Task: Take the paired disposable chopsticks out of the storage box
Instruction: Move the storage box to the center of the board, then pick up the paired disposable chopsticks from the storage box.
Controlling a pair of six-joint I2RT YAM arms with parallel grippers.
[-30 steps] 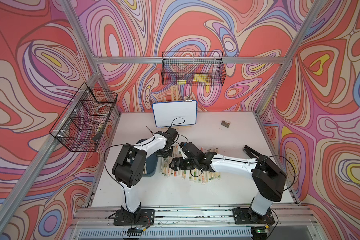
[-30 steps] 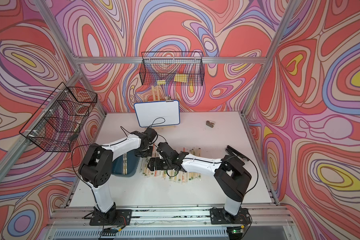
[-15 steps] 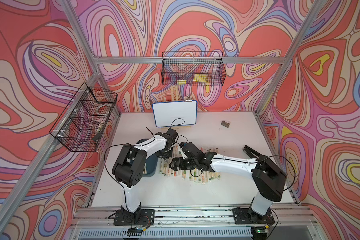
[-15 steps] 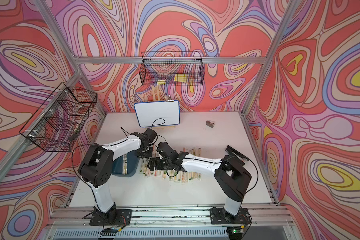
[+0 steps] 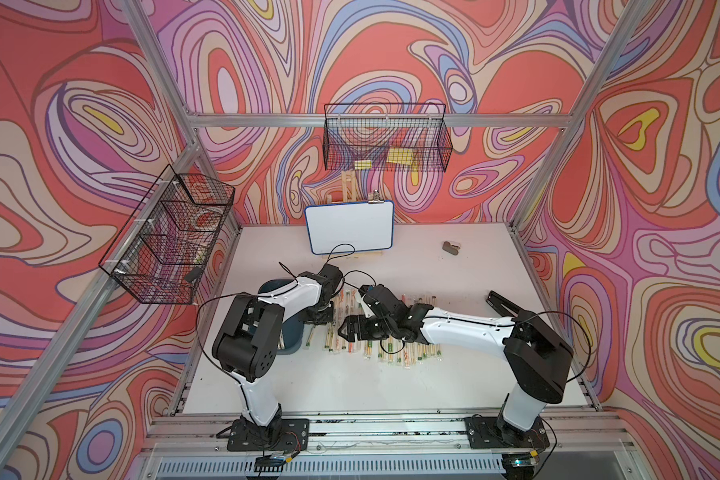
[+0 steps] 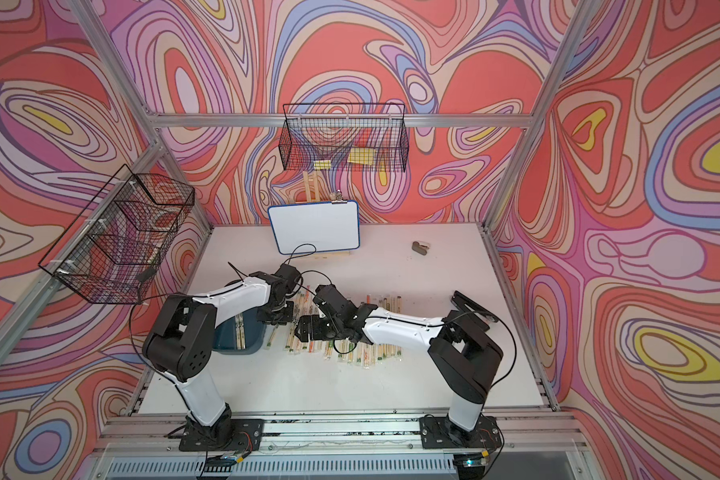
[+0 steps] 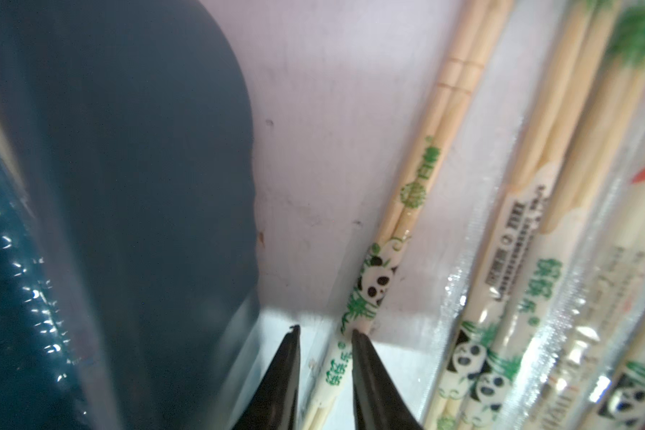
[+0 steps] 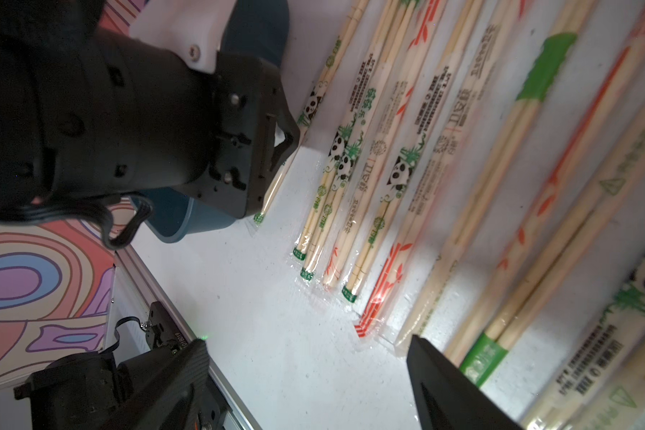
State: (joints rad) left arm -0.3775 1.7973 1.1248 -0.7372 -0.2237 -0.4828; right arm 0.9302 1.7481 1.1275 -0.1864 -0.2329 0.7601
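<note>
The dark teal storage box [image 5: 290,337] [image 6: 229,343] sits at the table's left, mostly under my left arm, and a few paired disposable chopsticks [image 6: 239,328] show inside it. Several sleeved pairs [image 5: 391,349] [image 8: 399,175] lie in a row on the table to its right. My left gripper [image 7: 323,331] [image 5: 319,318] is low beside the box wall [image 7: 127,186], slightly open. A panda-printed pair [image 7: 373,279] lies on the table between its fingers, touching one finger, with a gap at the other. My right gripper [image 8: 306,338] [image 5: 347,330] hovers wide open over the sleeved pairs, holding nothing.
A whiteboard [image 5: 348,226] stands at the back. Black wire baskets hang on the back wall [image 5: 385,139] and the left frame [image 5: 167,235]. A small grey object [image 5: 449,247] lies at the back right and a black bar [image 5: 501,303] at the right.
My left gripper's jaws have parted a little around the panda-printed pair. My left arm has shifted a little to the left; my right arm has not visibly shifted.
</note>
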